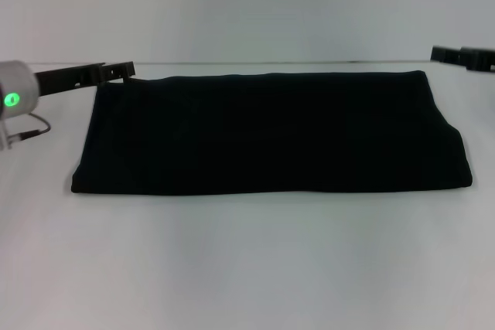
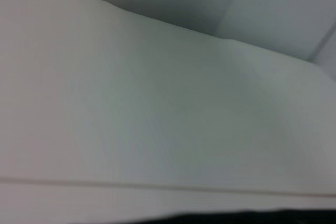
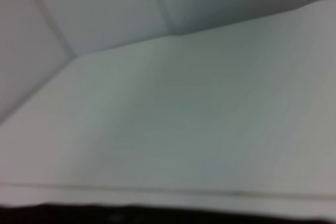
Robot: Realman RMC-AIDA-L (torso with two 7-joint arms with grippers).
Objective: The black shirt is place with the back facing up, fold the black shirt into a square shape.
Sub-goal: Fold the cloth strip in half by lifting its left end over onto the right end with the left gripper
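Note:
The black shirt lies flat on the white table as a wide folded rectangle with its plain side up and no lettering showing. My left gripper hovers level at the shirt's far left corner, right beside the cloth edge. My right gripper is at the far right, a little beyond the shirt's far right corner and apart from it. Both wrist views show mostly bare table and wall, with a thin dark strip along one edge that I cannot identify.
The table's far edge runs just behind the shirt, against a pale wall. A grey arm joint with a green light and a thin cable sit to the left of the shirt.

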